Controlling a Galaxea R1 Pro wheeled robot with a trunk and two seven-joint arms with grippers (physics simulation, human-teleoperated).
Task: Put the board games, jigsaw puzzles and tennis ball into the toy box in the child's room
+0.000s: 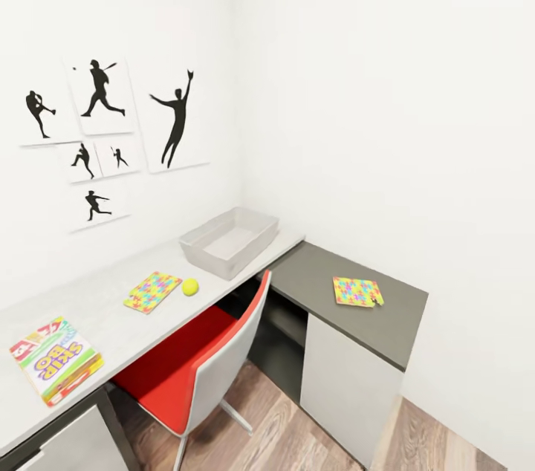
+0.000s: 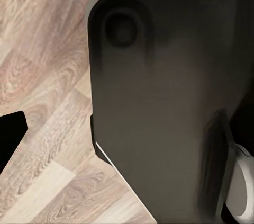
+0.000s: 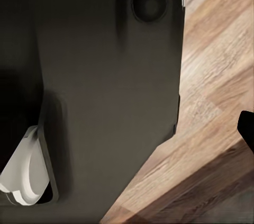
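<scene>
In the head view the light grey toy box [image 1: 229, 240] sits at the far end of the pale table top [image 1: 111, 307], in the room's corner. A jigsaw puzzle [image 1: 152, 291] lies on the pale top with the tennis ball [image 1: 191, 287] just to its right. A second jigsaw puzzle [image 1: 357, 291] lies on the lower dark grey section [image 1: 319, 278]. The "Skip-Bo" board game [image 1: 56, 359] lies near the table's front edge at the left. The bed is out of view. The wrist views look down at the robot's dark base [image 2: 159, 102] over the wood floor [image 2: 47, 91].
A red and white swivel chair [image 1: 200, 363] is pushed under the table between the two sections. A white cabinet door and open shelves are under the dark section. Black sports-silhouette pictures [image 1: 104, 129] hang on the left wall. Wood floor [image 1: 312, 441] lies open in front.
</scene>
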